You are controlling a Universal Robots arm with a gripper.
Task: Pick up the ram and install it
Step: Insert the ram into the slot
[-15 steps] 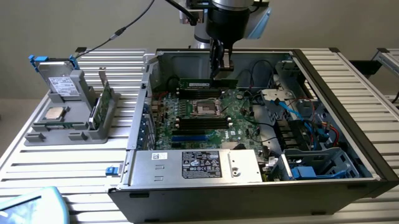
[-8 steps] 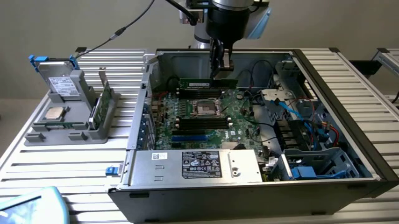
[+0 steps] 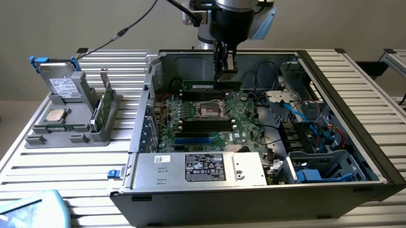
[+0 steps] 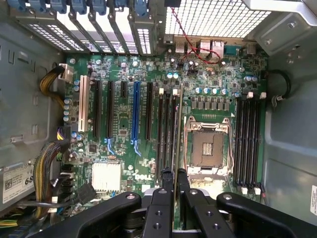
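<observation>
Black 2-finger gripper (image 3: pixel 225 71) pinches the long dark-green ram stick (image 3: pixel 209 86) narrowly, just beside the square silver processor socket (image 3: pixel 209 110); pickup done, seating seemingly unfinished.

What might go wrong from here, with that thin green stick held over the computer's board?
1. The gripper holds the ram by a narrow pinch, so it might tilt or slip.
2. The memory slots sit close together, so the stick may land beside the right one or enter crooked.
3. The open processor socket lies right beside those slots, and a dropped stick might hit it.
</observation>
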